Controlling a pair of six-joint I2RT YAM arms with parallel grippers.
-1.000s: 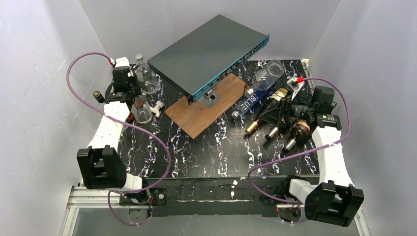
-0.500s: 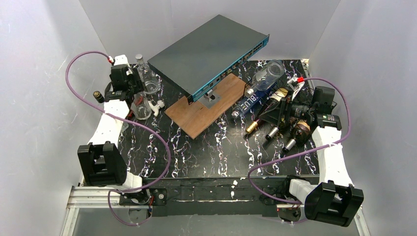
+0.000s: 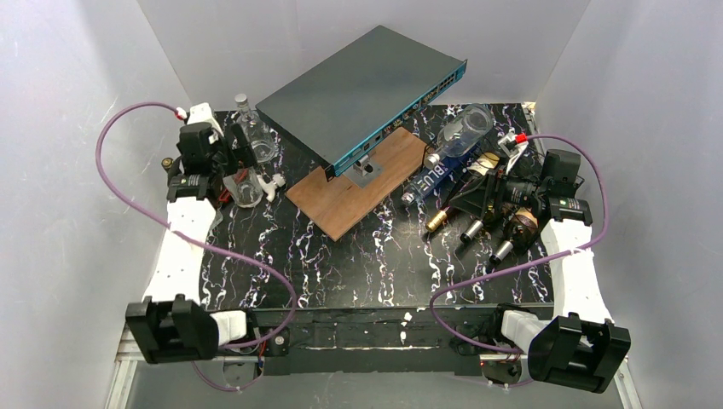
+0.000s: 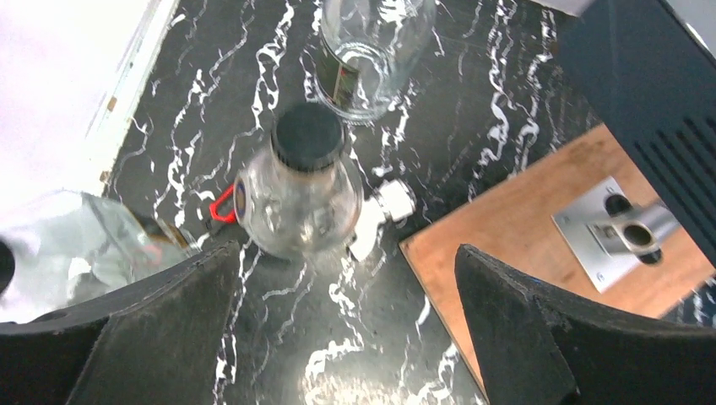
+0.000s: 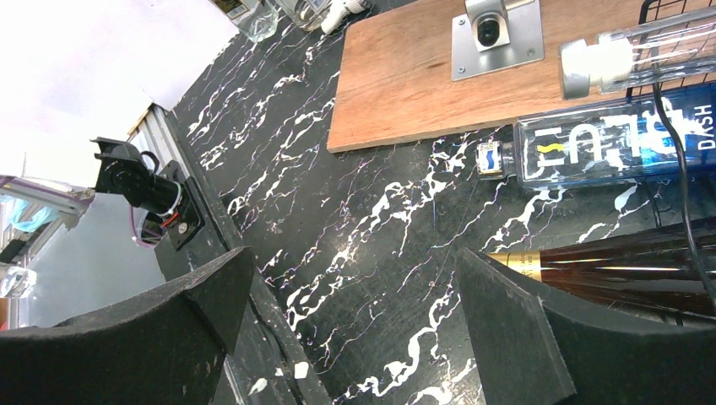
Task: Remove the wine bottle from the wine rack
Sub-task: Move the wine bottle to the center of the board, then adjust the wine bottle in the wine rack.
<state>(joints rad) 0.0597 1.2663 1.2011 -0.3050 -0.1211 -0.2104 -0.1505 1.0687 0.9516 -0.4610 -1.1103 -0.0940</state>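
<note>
Plain white walls [image 3: 77, 85] enclose a black, white-veined marble table [image 3: 341, 273] under even light.

Grey netwk switch [image 3: 362, 89] propped over brown wood board [image 3: 341, 209] w/ metal bracket [image 5: 494, 38], on black marbled table [image 3: 341, 264].

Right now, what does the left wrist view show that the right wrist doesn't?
Only left wrist: an upright round clear bottle with a black cap, a second clear bottle beyond it, and a corner of the dark network switch. Only right wrist: a blue-labelled clear bottle and a dark gold-foiled wine bottle lying on their sides, thin black rack wire crossing them. Both: the wooden board, its metal bracket, the black marbled tabletop. Cropped glass at the right wrist's top edge is unidentifiable.
</note>
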